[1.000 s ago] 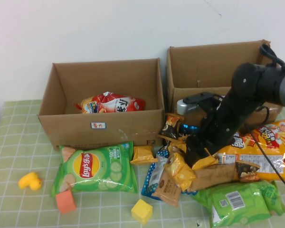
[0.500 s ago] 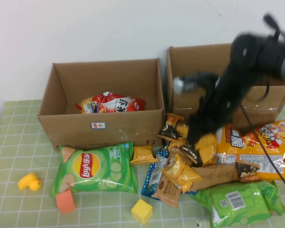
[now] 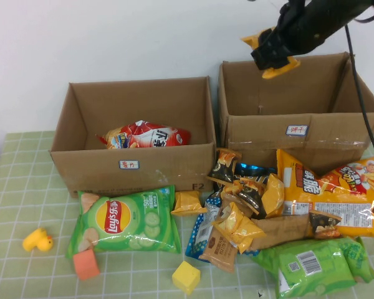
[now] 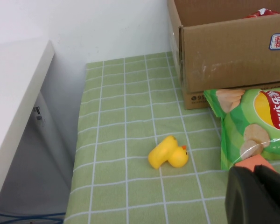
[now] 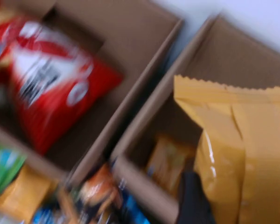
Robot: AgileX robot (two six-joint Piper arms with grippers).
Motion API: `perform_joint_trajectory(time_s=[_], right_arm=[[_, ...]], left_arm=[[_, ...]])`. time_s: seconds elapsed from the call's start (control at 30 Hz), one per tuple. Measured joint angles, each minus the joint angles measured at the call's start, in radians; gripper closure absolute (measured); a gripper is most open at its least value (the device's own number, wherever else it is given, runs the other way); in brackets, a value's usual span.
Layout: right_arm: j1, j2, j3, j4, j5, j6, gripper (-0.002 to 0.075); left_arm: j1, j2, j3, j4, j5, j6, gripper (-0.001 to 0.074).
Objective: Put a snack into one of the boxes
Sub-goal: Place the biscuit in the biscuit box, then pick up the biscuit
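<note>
Nearest the robot, on the green checked cloth (image 3: 25,187): an orange block (image 3: 85,265), a yellow cube (image 3: 186,276) and, to the left, a yellow toy duck (image 3: 38,238). Left gripper (image 4: 259,196) low over that near-left corner, just beside the orange block and the edge of the green Lay's bag (image 3: 126,219); its dark body in the left wrist view, the fingers together. Near right: a green snack bag (image 3: 318,265) lying flat.

Further in, at the middle of the table: a jumble of small golden-yellow packets (image 3: 237,224), mixed with brown and dark wrappers. Beside them on the right, a big orange chip bag (image 3: 336,196).

Beyond these, two open cardboard boxes side by side. Left box (image 3: 134,165) holding a red and white snack bag (image 3: 146,134). Right box (image 3: 299,134) with a white label on its front wall and, per the right wrist view, a yellow packet already on its floor.

Farthest and highest: right gripper (image 3: 271,53) raised above the right box's far left corner, clamped on the snack (image 3: 279,67), a crinkly golden-yellow packet with its ends sticking out either side of the fingers. Filling the right side of the right wrist view, that same snack, hanging over the right box.
</note>
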Motion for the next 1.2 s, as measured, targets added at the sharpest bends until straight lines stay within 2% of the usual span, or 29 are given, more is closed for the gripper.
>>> perform_joint_trajectory(time_s=[0.3,0.47,0.6,0.7,0.9,1.0,1.1,1.2], right_arm=[[-0.056,0.15,-0.002,-0.008,-0.185,0.061,0.0311],[-0.102,0.198,0.0,0.005,-0.185,0.163,0.0152],[-0.126,0.188,0.0,0.012,-0.138,0.189,0.0148],[-0.129,0.147,0.0,0.015,-0.084,0.146,0.0232],[-0.129,0.002,0.0,0.05,0.041,0.058,0.0549],[-0.129,-0.103,-0.002,0.115,0.196,-0.056,0.0694],[-0.122,-0.159,-0.002,0.183,0.273,-0.112,0.0718],[-0.061,-0.216,0.04,0.181,0.277,-0.132,0.0722]], left_arm=[[0.0,0.0,0.0,0.0,0.0,0.0,0.0738],[0.0,0.0,0.0,0.0,0.0,0.0,0.0738],[0.0,0.0,0.0,0.0,0.0,0.0,0.0738],[0.0,0.0,0.0,0.0,0.0,0.002,0.0738],[0.0,0.0,0.0,0.0,0.0,0.002,0.0738],[0.0,0.0,0.0,0.0,0.0,0.002,0.0738],[0.0,0.0,0.0,0.0,0.0,0.002,0.0738],[0.0,0.0,0.0,0.0,0.0,0.002,0.0738]])
